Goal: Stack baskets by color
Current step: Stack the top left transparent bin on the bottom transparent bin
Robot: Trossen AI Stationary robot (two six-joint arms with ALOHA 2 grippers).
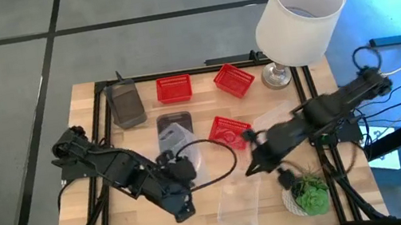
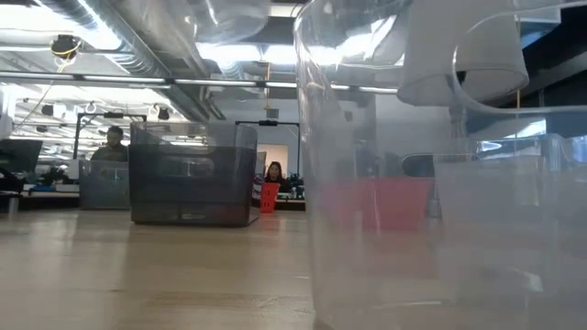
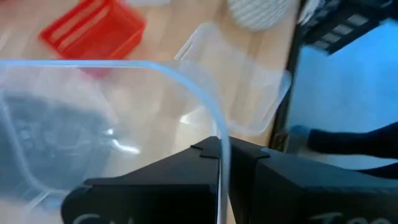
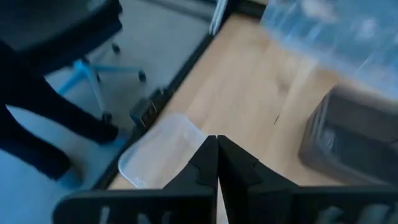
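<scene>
Clear plastic basket [image 3: 112, 118] sits clenched by its rim in the left end effector [image 1: 179, 167], lower centre of the overhead frame, over the grey basket [image 1: 174, 130] lying there. A second clear basket [image 1: 241, 204] rests on the counter [image 1: 90, 126] at lower centre, just right of and below that end effector, its long axis running roughly top to bottom with a slight tilt. The left arm is judged the nearer for that stack.

Right end effector [image 1: 251, 167] hangs just above and right of the second clear basket, fingers pressed together with nothing between them.

Red baskets: two at upper centre [image 1: 174, 89] [image 1: 233, 80], one at centre [image 1: 229, 132]. Another grey basket [image 1: 126, 104] stands upper left.
</scene>
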